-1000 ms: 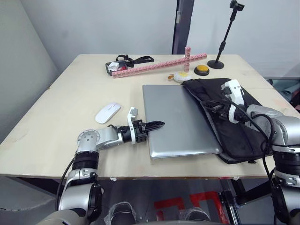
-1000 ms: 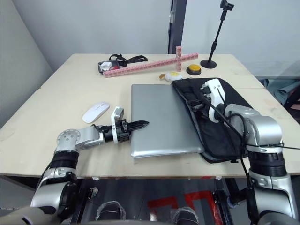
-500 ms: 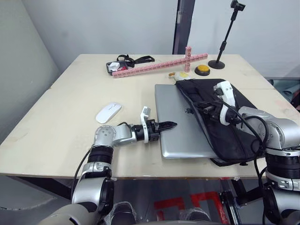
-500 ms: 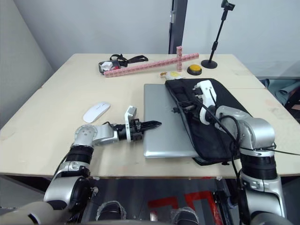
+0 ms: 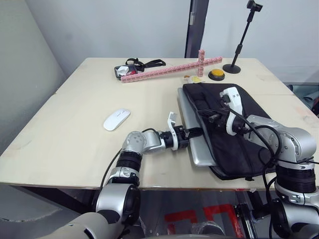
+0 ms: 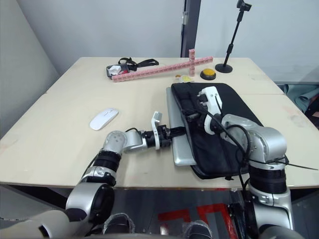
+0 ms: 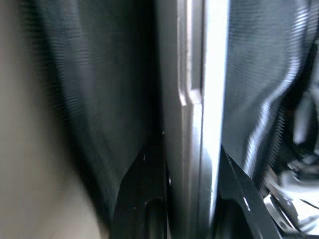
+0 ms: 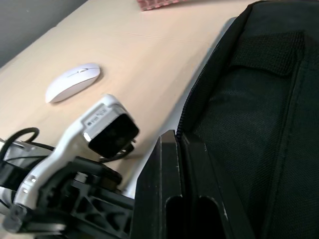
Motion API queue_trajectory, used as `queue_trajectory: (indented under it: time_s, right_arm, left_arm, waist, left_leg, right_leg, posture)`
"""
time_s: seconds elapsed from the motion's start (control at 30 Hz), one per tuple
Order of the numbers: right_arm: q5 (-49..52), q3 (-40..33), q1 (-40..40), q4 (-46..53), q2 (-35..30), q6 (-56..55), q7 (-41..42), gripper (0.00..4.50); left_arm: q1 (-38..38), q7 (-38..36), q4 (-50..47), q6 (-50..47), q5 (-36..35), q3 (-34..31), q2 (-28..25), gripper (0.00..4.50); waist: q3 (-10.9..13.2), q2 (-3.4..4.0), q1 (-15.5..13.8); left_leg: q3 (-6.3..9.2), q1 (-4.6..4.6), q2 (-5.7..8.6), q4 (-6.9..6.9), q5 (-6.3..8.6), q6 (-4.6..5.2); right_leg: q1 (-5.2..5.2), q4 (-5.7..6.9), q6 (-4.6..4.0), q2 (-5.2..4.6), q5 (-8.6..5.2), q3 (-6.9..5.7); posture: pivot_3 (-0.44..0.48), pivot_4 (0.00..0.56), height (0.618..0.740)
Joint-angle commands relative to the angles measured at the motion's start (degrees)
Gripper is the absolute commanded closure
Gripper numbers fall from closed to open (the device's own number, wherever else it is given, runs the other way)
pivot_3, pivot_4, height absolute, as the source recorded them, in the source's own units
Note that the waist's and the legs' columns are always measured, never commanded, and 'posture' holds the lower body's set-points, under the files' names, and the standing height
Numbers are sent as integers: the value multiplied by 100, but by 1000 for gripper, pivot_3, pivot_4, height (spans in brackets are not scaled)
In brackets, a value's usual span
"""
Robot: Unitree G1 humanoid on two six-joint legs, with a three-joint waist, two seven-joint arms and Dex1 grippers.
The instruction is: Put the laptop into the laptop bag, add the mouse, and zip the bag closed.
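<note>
At the laptop bag's point(image 5: 234, 129) open edge, the left tool point(image 5: 195, 133) pinches the protruding laptop point(image 5: 198, 149).

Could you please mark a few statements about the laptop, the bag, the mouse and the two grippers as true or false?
1. The laptop is mostly inside the laptop bag. True.
2. The mouse is already in the bag. False: it lies on the table, on the robot's left of the bag.
3. The left gripper is at the laptop's exposed edge. True.
4. The right gripper is holding the mouse. False: it is shut on the bag's upper layer.
5. The pink block strip lies on top of the bag. False: it lies behind the bag, toward the table's far edge.
</note>
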State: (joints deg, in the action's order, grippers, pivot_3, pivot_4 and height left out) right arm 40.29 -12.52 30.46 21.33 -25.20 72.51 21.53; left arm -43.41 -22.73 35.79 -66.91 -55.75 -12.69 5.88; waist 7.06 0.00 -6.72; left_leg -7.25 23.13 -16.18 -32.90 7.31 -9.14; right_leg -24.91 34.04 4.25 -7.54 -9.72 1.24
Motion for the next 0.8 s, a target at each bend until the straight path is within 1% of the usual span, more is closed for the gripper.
queue_trajectory:
  time_s: [0.03, 0.13, 0.17, 0.37, 0.47, 0.6, 0.8]
  right_arm:
    - [173, -61, 141, 305, 51, -5, -71, 4473]
    - [141, -36, 151, 231, 5, -61, -69, 4473]
    - [125, -24, 146, 205, -20, -86, -57, 4500]
    - [96, 4, 142, 109, -95, -179, -4, 4500]
    - [86, 28, 129, 80, -125, -223, 33, 4500]
    - [80, 47, 135, 47, -189, -254, 89, 4500]
    - [67, 4, 161, -54, -321, -298, 180, 4500]
  left_arm:
    - [-358, -509, -199, 32, -240, -148, 270, 4197]
    - [-372, -554, -181, 47, -179, -144, 282, 4197]
    - [-368, -575, -192, 55, -158, -138, 270, 3143]
    - [-233, -646, -414, -126, 41, -33, 57, 1026]
    - [-95, -730, -613, -277, 147, 99, -72, 1026]
    - [22, -653, -855, -513, 2, -66, -138, 1026]
    - [225, -481, -1174, -622, 19, -197, -145, 1026]
  waist:
    - [-1, 3, 0]
    - [-1, 6, -2]
    - [-1, 6, -4]
    - [-1, 6, -13]
    - [-1, 7, -9]
    - [-1, 7, -4]
    - [-1, 7, -7]
  left_leg:
    - [0, -1, 0, 0, 0, 0]
    - [-1, -1, 0, 0, 0, -1]
    - [-1, -1, 0, 0, 0, -1]
    - [-2, -2, 1, 0, 1, -2]
    - [-2, -4, 1, 0, 1, -2]
    - [-3, -3, 0, 0, 1, -2]
    - [-3, -4, 1, 0, 2, -3]
  right_leg:
    - [0, 0, 0, 0, 0, 0]
    - [0, 0, 1, 0, 0, 2]
    - [0, 0, 2, 0, 1, 2]
    - [1, 0, 3, 0, 1, 2]
    - [1, 1, 5, 0, 1, 3]
    - [1, 1, 5, 0, 2, 3]
    - [1, 0, 5, 0, 1, 3]
  posture:
    - [0, 150, 740]
    - [0, 150, 740]
    - [0, 150, 740]
    - [0, 150, 740]
    - [0, 150, 740]
    - [0, 150, 740]
    - [0, 150, 740]
